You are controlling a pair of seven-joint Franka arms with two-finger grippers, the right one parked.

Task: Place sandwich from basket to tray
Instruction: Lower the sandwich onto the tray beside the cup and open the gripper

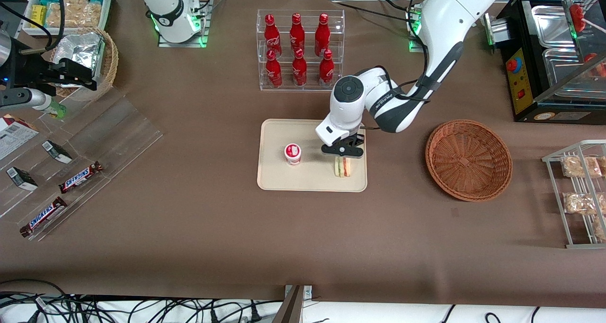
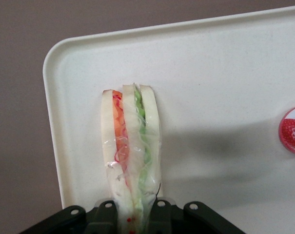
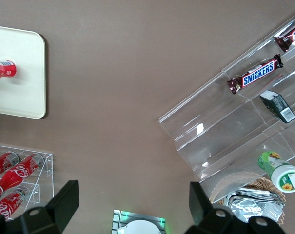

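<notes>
The sandwich [image 1: 344, 167] [image 2: 131, 146], a clear-wrapped wedge of white bread with red and green filling, stands on edge on the cream tray [image 1: 307, 181] [image 2: 210, 73], close to the tray's corner nearest the basket. My gripper [image 1: 344, 158] [image 2: 132, 217] is directly above it, shut on the sandwich's narrow end, with a black finger pressed against each side. The reddish-brown wicker basket [image 1: 468, 159] sits on the table toward the working arm's end, with nothing in it.
A strawberry yogurt cup [image 1: 293, 153] [image 2: 292, 130] stands on the tray beside the sandwich. A clear rack of red bottles [image 1: 299, 48] is farther from the front camera than the tray. A wire snack rack [image 1: 580, 190] and a black appliance [image 1: 554, 53] lie past the basket.
</notes>
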